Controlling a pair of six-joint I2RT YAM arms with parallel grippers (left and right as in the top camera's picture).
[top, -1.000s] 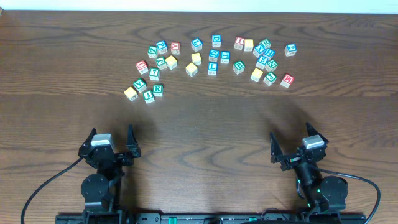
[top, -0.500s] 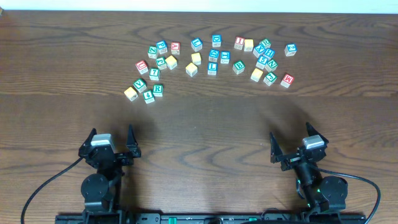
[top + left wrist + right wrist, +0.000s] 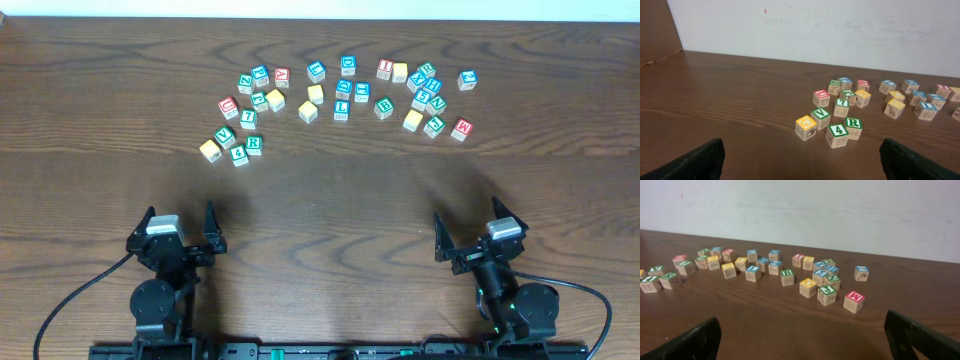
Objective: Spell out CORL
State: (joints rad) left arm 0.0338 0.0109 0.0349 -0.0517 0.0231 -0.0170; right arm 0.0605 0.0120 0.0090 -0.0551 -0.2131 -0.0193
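My left gripper [image 3: 179, 214] sits near the front edge of the table [image 3: 320, 230], jaws spread wide and holding nothing. In its wrist view only the two dark fingertips show at the bottom corners, with bare wood between them. A black cable [image 3: 75, 300] loops out from that arm's base towards the left edge.

A broad band of bare wood separates both grippers from the scattered cubes, which lie in a loose arc nearer the far edge, where the white wall [image 3: 320, 8] begins.

At the arc's left tip I see a yellow-topped cube [image 3: 209, 150]. Just right of it are a green V, a green 4 and the green R cube [image 3: 254, 143], packed close, the R just beside the 4. More yellow tops sit further along, among them two [image 3: 308, 110] near the middle; I cannot read their letters from above. The blue L cube [image 3: 341, 108] stands just right of those, with neighbours close on most sides.

On the right the arc ends in a red M cube [image 3: 461, 128], set slightly apart, with bare wood beyond it.

My right gripper [image 3: 467, 214] mirrors the left: near the front edge, jaws wide apart, empty.
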